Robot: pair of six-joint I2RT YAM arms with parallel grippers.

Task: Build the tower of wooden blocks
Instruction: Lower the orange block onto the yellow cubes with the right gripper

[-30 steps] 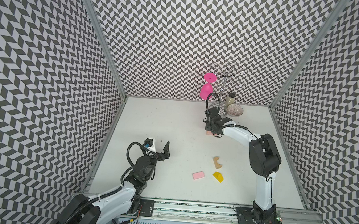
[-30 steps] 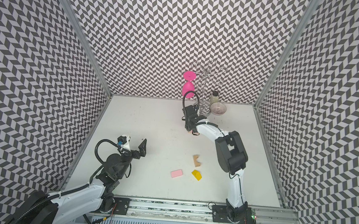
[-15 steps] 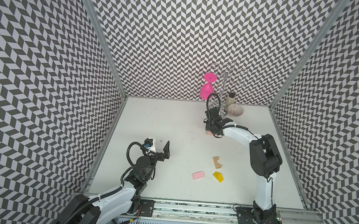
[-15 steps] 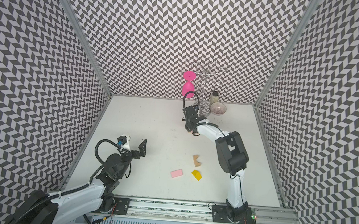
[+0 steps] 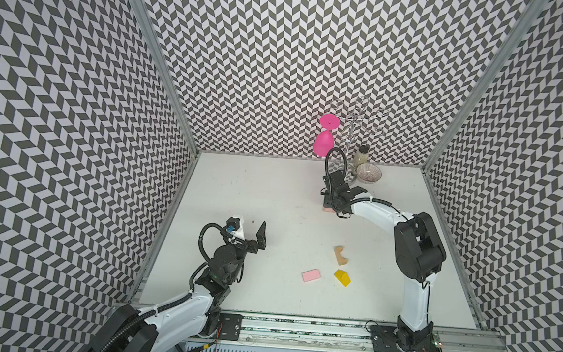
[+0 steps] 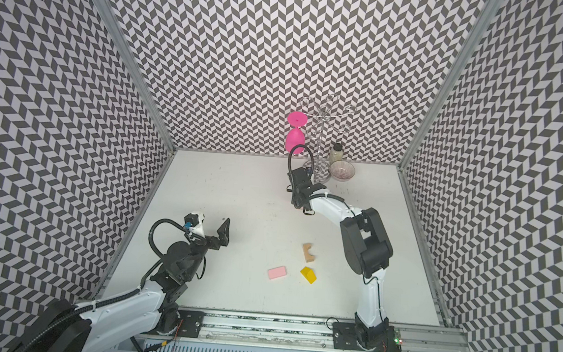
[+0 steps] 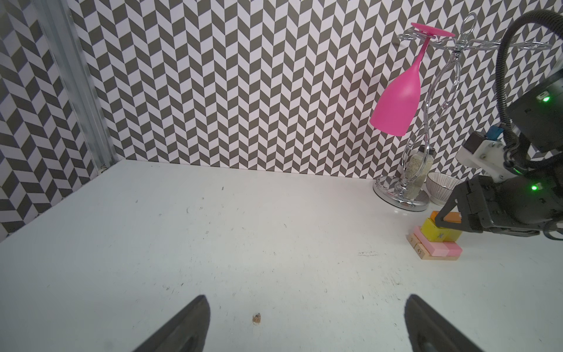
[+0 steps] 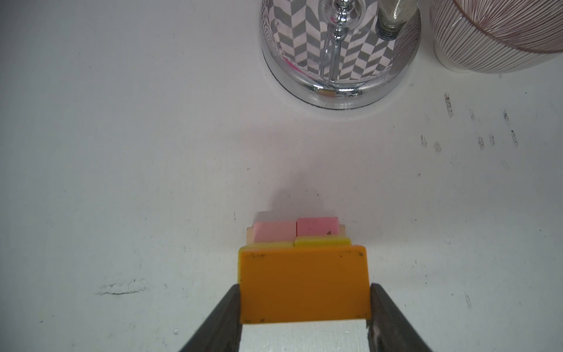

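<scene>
Right gripper (image 8: 304, 292) clamps the orange bar (image 8: 304, 274) between its jaws, topping the tower (image 7: 435, 243): yellow cubes (image 7: 438, 234) over pink bars (image 7: 443, 250) over tan bars (image 7: 421, 252). It stands near the table's (image 5: 272, 190) back, just before a chrome stand (image 7: 399, 199). A loose pink bar (image 5: 311, 275), yellow roof piece (image 5: 342, 278) and tan arch (image 5: 341, 255) lie nearer the front. Left gripper (image 7: 305, 317) gapes wide, empty, well apart.

Likely lab: chevron-walled robot enclosure (image 5: 282, 63)

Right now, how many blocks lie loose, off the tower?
3: tan notched arch mid-table, pale pink bar nearer the front, yellow roof-shaped piece beside it. More could be hidden behind the right arm.
</scene>
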